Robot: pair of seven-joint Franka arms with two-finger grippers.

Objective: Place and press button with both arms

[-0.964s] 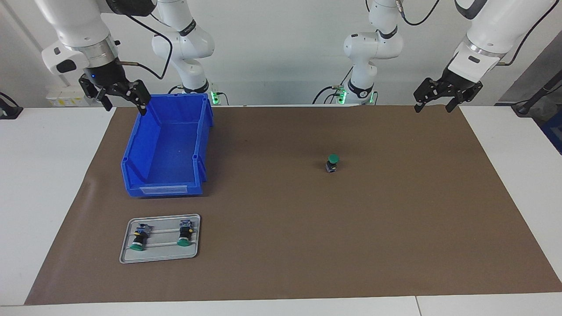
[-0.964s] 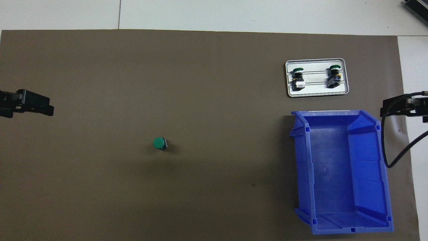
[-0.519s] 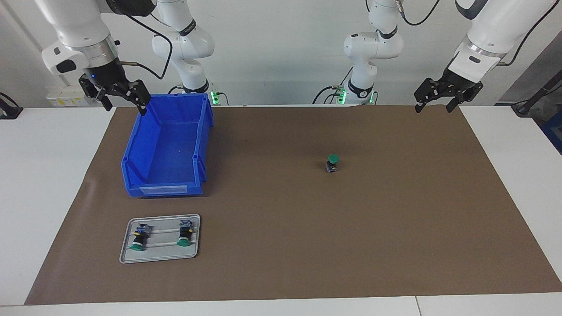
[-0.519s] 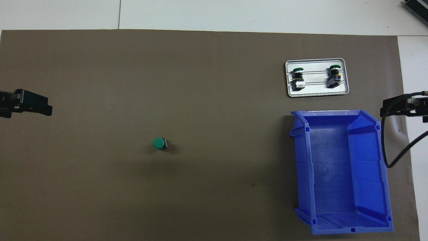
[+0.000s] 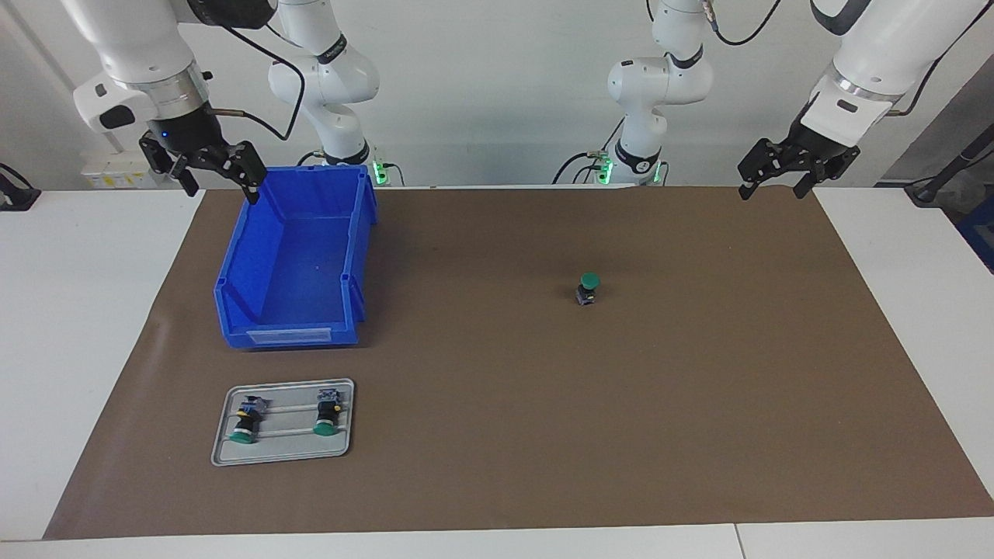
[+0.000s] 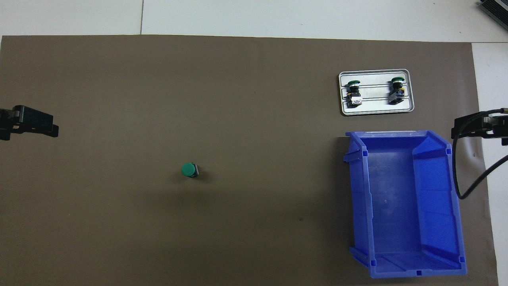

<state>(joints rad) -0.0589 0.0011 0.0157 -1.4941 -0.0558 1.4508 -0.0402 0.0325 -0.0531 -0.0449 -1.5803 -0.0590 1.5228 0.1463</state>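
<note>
Button [image 5: 589, 288] stands upright on brown mat [image 5: 699, 388].

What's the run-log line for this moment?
button: upright on mat, untouched | left end effector: open, raised over mat's left side | right end effector: open, over blue bin edge | tray: two buttons

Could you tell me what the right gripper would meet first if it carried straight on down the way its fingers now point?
Probably the wall of the blue bin nearest the right arm's end. The right gripper, open, hangs by that rim; depth is unclear, so it might miss it and reach the brown mat.
</note>
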